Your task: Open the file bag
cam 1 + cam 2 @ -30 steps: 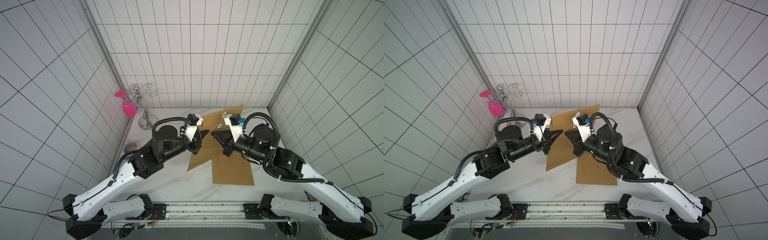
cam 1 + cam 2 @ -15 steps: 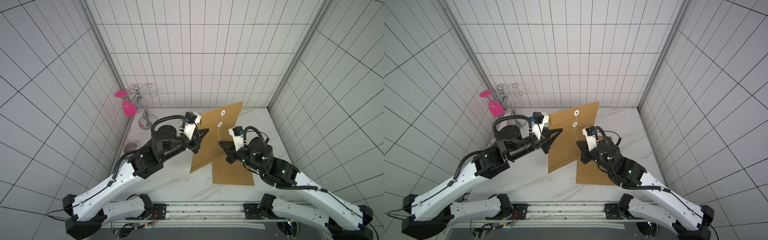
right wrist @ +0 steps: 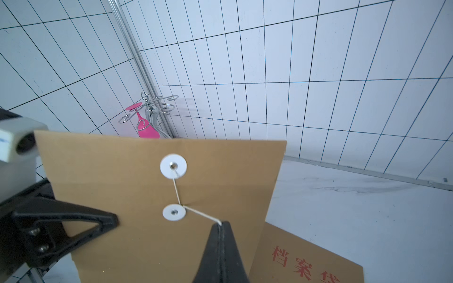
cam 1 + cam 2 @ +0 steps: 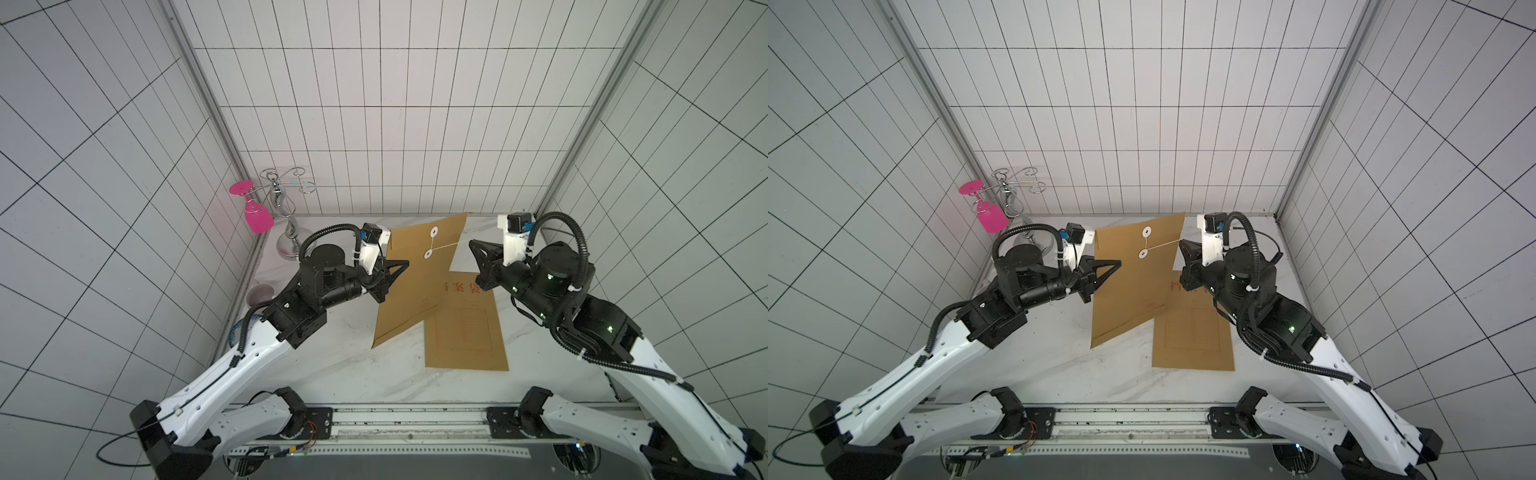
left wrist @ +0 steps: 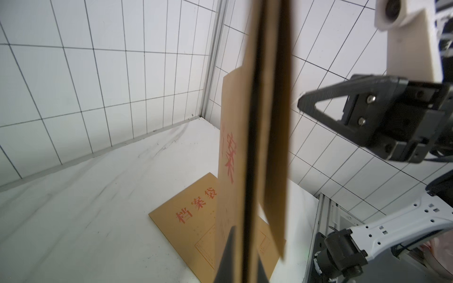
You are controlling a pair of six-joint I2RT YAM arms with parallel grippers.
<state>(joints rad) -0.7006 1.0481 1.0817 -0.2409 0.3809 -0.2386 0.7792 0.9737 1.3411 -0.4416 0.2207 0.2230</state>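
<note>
As the brown paper file bag [image 4: 415, 291] looks light and bendy, left fingers [image 4: 399, 263] clamp its edge, right fingers [image 3: 213, 254] pinch its white string [image 3: 201, 214].

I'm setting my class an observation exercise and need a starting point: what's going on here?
The left arm holds a brown file bag upright, jaws shut on its edge. The right arm pinches the white string in its jaws, drawn taut from the lower button. The flap is not yet open. A second file bag lies flat on the table.
</note>
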